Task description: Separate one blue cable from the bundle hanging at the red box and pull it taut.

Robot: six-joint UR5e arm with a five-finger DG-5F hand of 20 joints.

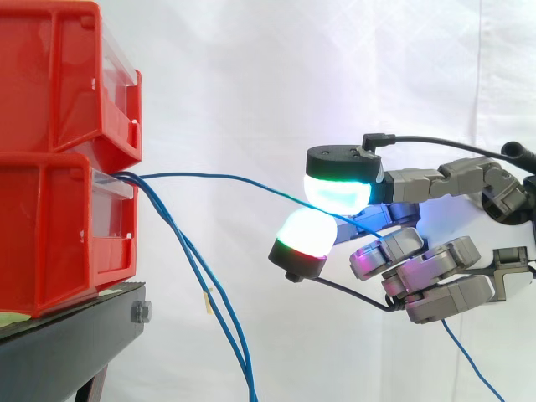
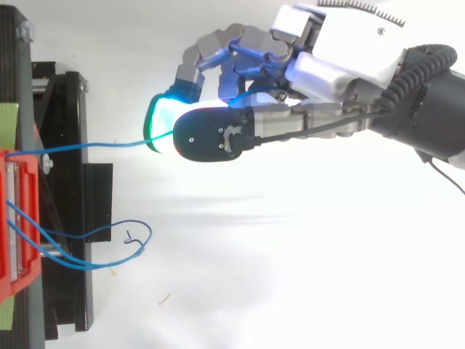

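Note:
One blue cable [image 1: 226, 177] runs from the lower red box [image 1: 59, 234] rightward and nearly level to my hand [image 1: 419, 251]. Two glowing fingertips [image 1: 335, 191] pinch it; the other fingers are curled below. Past the hand the cable's tail [image 1: 473, 362] hangs down at the lower right. From above, the same cable [image 2: 94, 145] stretches from the box [image 2: 18, 218] to the hand [image 2: 290, 73]. The rest of the bundle [image 1: 213, 310] droops from the box's front toward the floor, apart from the pinched strand; seen from above it forms a loop [image 2: 109, 251].
A second red box [image 1: 59, 75] is stacked on the lower one. Both stand on a black stand [image 1: 75, 343] at the left. A white curtain hangs behind.

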